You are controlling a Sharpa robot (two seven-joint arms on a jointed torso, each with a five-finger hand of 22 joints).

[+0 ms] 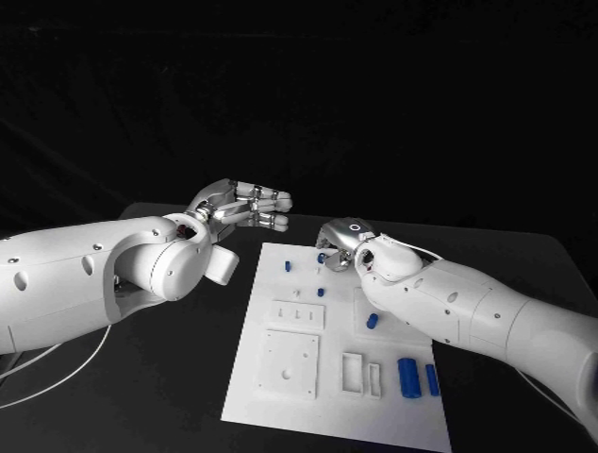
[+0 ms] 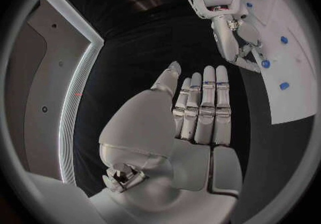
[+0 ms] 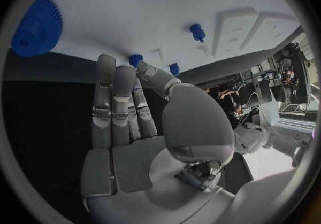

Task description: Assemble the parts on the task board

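Hovering off board's (image 1: 286,377) far-left corner: left hand (image 1: 245,206), fingers straight, empty. Reaching over far edge: right hand (image 1: 338,247), grip unclear.

No readable text, label or number appears anywhere.

A robotics lab: a black bench (image 1: 150,396) under black backdrop carries a white task board (image 1: 329,408), and cluttered equipment racks (image 3: 281,82) stand in the room behind.
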